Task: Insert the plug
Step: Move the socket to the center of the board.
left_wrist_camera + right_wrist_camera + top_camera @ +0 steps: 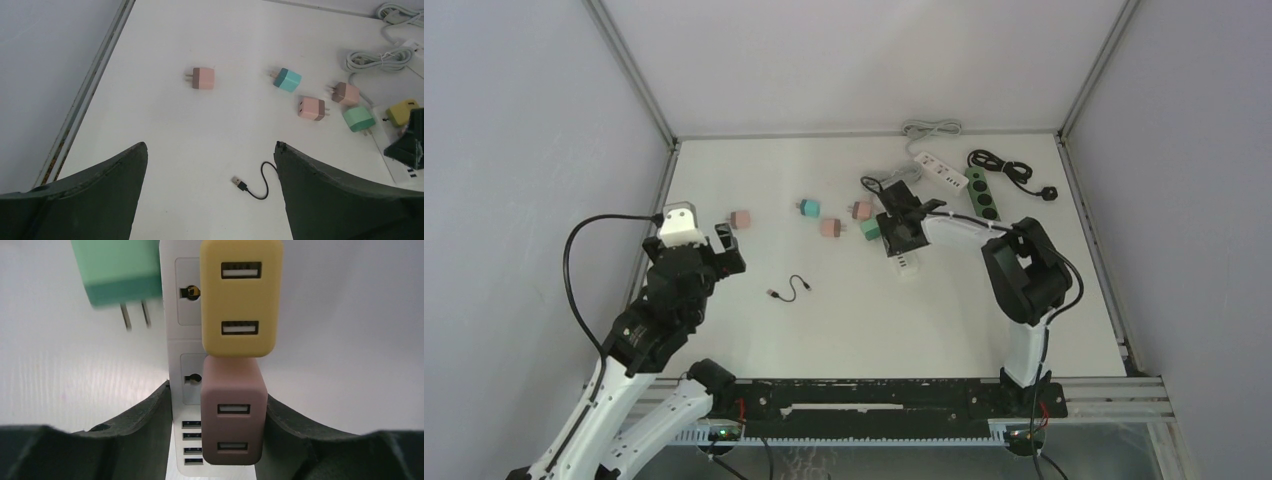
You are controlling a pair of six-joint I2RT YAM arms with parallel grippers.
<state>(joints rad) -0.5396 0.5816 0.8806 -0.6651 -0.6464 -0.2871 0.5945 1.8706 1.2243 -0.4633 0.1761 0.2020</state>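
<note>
In the right wrist view a brown plug with two USB ports sits in the white power strip, just below a yellow plug. My right gripper is shut across them: the left finger presses the strip's side and the right finger presses the brown plug's side. From above, the right gripper covers that strip at the table's middle right. My left gripper hangs open over bare table at the left.
A green plug lies beside the strip. Loose plugs lie to the left of the strip: brown-pink, teal, pink and another. A short USB cable lies near the left gripper. A second white strip and a green strip lie at the back right.
</note>
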